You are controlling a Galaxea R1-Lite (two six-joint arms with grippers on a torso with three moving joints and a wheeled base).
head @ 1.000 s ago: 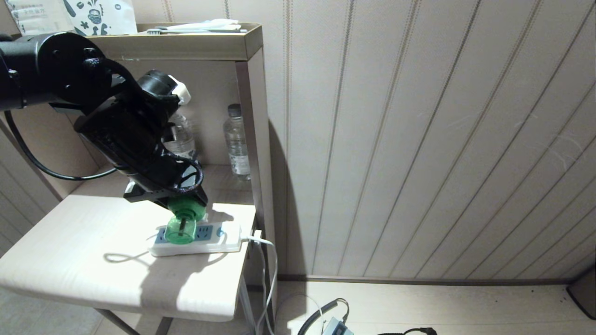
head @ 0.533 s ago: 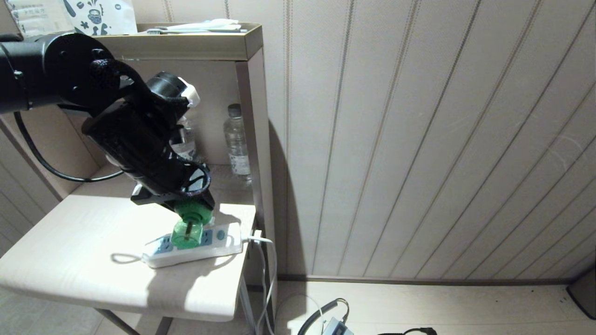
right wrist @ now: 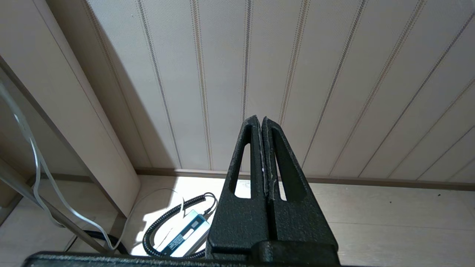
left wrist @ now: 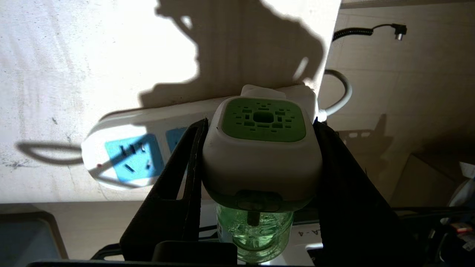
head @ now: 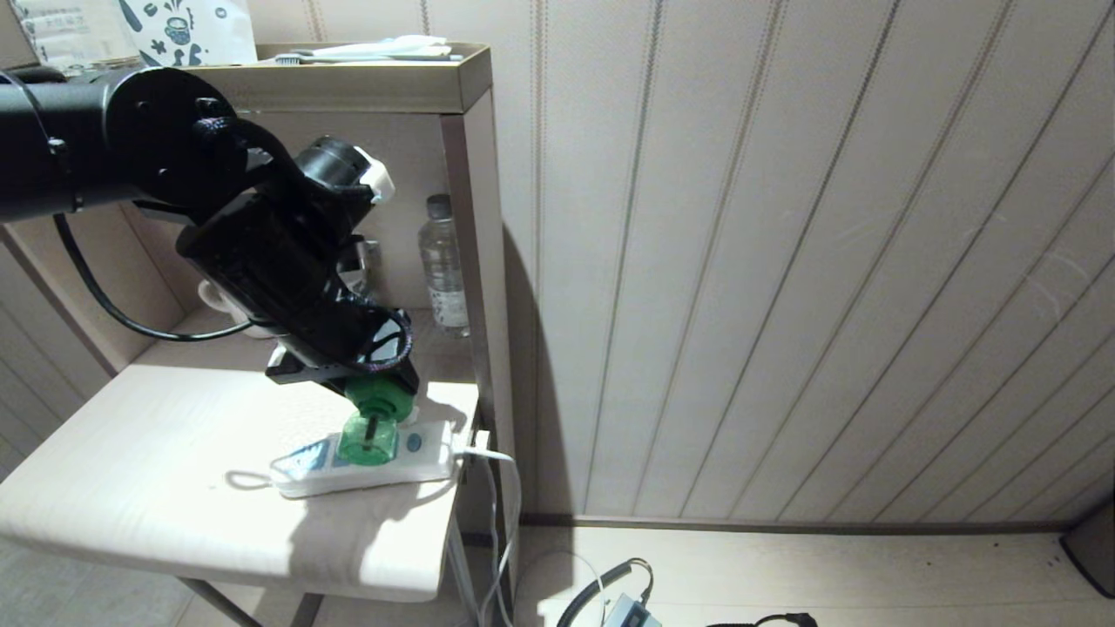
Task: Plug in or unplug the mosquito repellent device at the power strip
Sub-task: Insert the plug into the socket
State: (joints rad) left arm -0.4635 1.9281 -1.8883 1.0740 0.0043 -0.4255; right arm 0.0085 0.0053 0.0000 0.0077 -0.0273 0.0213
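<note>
Head view: left gripper [head: 376, 402] stays clamped on the mosquito repellent device [head: 370, 431], carried toward the cord end of the power strip [head: 366, 460].
Change: strip dragged askew on the table [head: 131, 453].
Meaning: likely seeking a socket.
Right gripper [right wrist: 264, 126]: fingers together, parked.

Bedroom or hotel room: bedside table [head: 174, 488], striped wallpaper [head: 784, 261], water bottle [head: 443, 270] in niche.
</note>
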